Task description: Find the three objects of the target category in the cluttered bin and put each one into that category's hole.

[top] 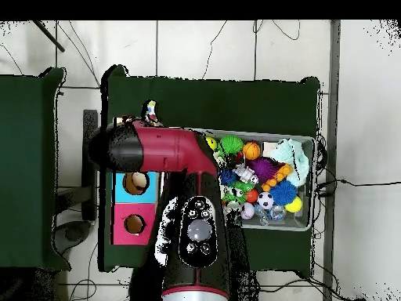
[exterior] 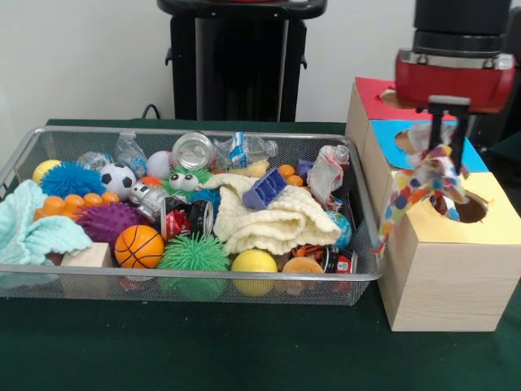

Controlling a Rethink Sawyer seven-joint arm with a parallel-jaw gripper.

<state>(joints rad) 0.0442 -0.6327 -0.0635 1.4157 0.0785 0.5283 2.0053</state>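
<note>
**Q.** What do you have in the gripper (exterior: 448, 130), and where does it lie from the fingers?

**A.** Your fingers are closed narrow on a confetti-spotted cloth (exterior: 423, 186). It hangs slantwise from them — long axis sloping down toward the bin — with a thin tail trailing lowest, off toward the wire bin (exterior: 368, 213) side.

**Q.** And the target?

**A.** The round hole (exterior: 470, 208) in the yellow top of the wooden box (exterior: 448, 273) sits below the fingers and slightly to the side away from the bin. The bulk of the cloth hangs at the hole's rim on the bin side; the tail drapes outside, down the box's corner.

**Q.** So what does the coming move turn on?

**A.** That offset, by my judgement. You would want the fingers carried a little further from the bin until the hanging axis runs through the hole — otherwise the tail may catch on the rim or slide down the outside face.

**Q.** Does the overhead view help?

**A.** Little. There your arm (top: 160, 149) covers the yellow compartment; only the blue hole (top: 135, 183) and red hole (top: 134, 224) show.
</note>
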